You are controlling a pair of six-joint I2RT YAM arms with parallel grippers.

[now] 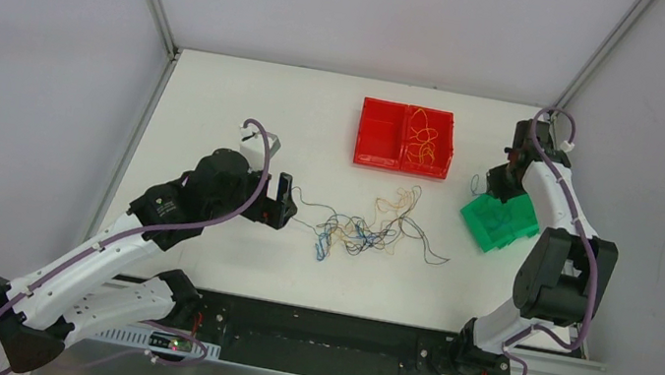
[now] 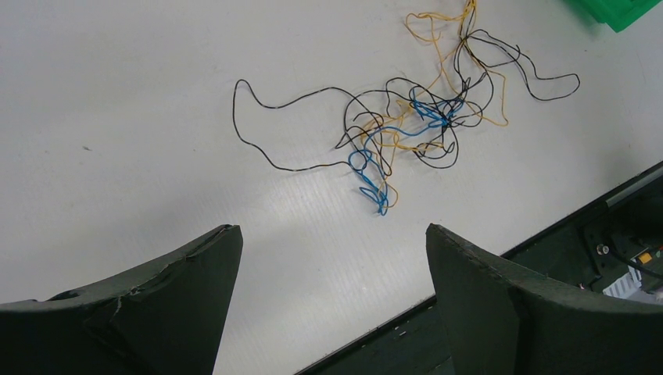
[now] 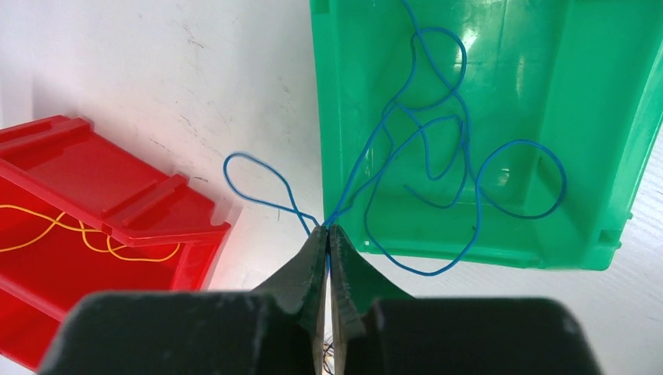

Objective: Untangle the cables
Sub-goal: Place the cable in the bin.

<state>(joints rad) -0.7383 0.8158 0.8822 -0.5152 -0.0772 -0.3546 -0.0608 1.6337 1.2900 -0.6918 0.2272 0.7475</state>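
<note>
— Where do the cables lie?
— The tangle of cables (image 1: 367, 228) sits mid-table, just right of my left gripper (image 1: 289, 203). Its jaws gape wide, and the arm is held well above the table. The table (image 1: 220, 111) edge runs close in front.
— And on the right?
— My right gripper (image 3: 328, 234), elbow folded, is clenched on a blue cable (image 3: 467, 156). It loops into the green bin (image 3: 594, 117), with the red bin (image 3: 94, 172) alongside.
</note>
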